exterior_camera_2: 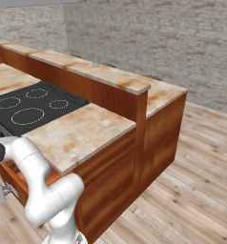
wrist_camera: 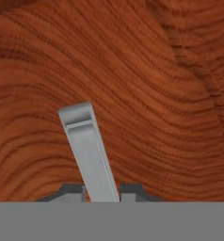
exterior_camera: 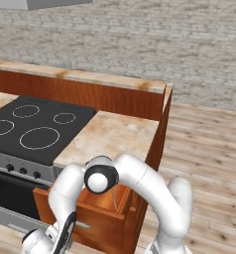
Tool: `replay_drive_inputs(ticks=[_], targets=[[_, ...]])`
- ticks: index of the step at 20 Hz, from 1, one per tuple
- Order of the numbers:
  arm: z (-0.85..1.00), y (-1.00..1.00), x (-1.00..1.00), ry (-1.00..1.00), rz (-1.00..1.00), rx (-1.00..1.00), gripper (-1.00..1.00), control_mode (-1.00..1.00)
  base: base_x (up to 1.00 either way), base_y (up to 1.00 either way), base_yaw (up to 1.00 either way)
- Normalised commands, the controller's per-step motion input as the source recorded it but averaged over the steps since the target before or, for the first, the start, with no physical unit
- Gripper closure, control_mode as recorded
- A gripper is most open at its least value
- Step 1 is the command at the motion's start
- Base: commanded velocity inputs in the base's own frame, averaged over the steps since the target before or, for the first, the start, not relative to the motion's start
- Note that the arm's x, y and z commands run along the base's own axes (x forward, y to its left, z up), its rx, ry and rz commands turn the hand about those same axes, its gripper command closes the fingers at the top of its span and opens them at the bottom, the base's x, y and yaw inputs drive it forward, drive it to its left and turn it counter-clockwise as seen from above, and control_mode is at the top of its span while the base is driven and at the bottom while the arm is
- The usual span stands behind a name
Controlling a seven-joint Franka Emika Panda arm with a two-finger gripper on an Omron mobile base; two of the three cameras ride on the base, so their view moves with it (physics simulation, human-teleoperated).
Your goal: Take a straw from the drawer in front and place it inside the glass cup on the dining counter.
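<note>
With the gripper (wrist_camera: 100, 192) pinched on the silver bar handle (wrist_camera: 88, 150) of the half-open drawer (exterior_camera: 97, 218), where the thin straw (exterior_camera: 113, 199) lies inside, a skewed pull could slip off, and little room is left between drawer front and robot base.

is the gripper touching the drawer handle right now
Touching: in the hand view the silver handle runs down between the fingertips of the gripper, against the drawer front.

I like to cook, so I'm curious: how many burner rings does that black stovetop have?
4 on the stovetop in the left base view: back left, back right, front left, front right. None seem hidden.
</note>
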Motion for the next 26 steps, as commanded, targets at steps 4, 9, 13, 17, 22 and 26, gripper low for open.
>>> replay_drive_inputs(ticks=[4, 9, 13, 17, 22, 26], targets=[[0.0, 0.02, -0.44, -0.03, 0.0, 0.0, 1.0, -1.0, 0.0, 0.0, 0.0], [0.0, 0.03, -0.44, -0.02, 0.0, 0.0, 1.0, -1.0, 0.0, 0.0, 0.0], [0.0, 0.05, -0.41, -0.01, 0.0, 0.0, 1.0, -1.0, 0.0, 0.0, 0.0], [0.0, 0.05, -0.41, 0.0, 0.0, 0.0, 1.0, -1.0, 0.0, 0.0, 0.0], [0.0, 0.04, -0.38, 0.0, 0.0, 0.0, 1.0, -1.0, 0.0, 0.0, 0.0], [0.0, 0.05, -0.39, 0.0, 0.0, 0.0, 1.0, -1.0, 0.0, 0.0, 0.0]])
